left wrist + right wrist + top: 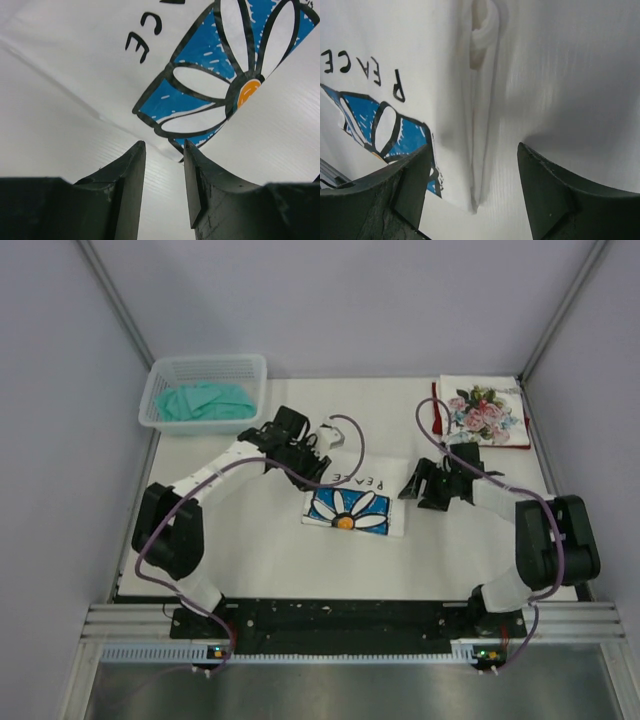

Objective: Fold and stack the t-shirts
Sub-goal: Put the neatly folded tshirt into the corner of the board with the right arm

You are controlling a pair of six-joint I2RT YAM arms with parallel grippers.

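The white t-shirt with the blue daisy print [350, 505] lies folded into a small rectangle in the middle of the table. My left gripper [314, 456] is open and empty just above its back left corner. In the left wrist view the gripper [162, 150] hovers over the shirt's edge beside the print [210, 85]. My right gripper [413, 486] is open at the shirt's right edge. In the right wrist view the gripper [475, 155] straddles the folded edge [480, 125] without closing on it. The rose-print shirt [485, 412] lies folded at the back right on the dark red one [436, 412], of which only an edge shows.
A pale mesh basket [160, 380] stands at the back left with a teal cloth [205, 400] inside. Grey walls close in the table on three sides. The arm bases sit on the black rail [340, 615] at the near edge.
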